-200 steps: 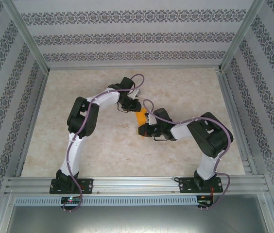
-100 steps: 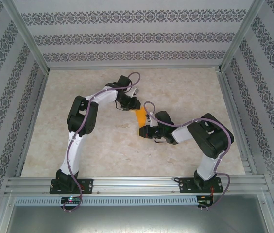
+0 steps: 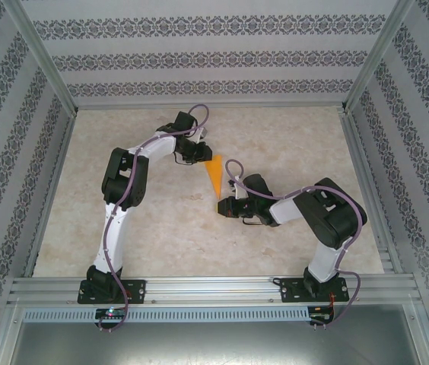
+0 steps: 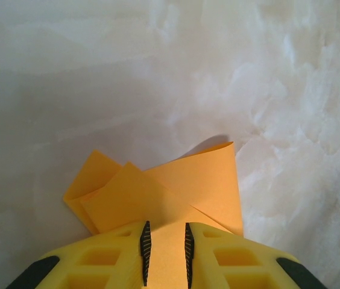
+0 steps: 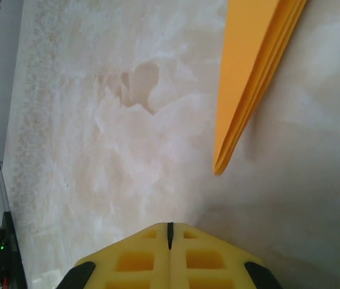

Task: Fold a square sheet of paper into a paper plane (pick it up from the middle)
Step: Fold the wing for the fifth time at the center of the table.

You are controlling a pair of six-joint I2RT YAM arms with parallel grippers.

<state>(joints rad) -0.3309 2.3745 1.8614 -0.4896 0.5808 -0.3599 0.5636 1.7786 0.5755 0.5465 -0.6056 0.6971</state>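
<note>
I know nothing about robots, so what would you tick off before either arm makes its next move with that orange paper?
1. Left gripper holds the paper plane: not ok, the paper lies beneath its parted fingers.
2. Right gripper is free: ok, its jaws are closed on nothing.
3. Right gripper is clear of the plane's pointed tip: ok, bare table shows between them.
4. Folds lie flat at the wide end: not ok, the flaps fan apart in the left wrist view.
5. Plane is lifted off the table: cannot tell.
</note>
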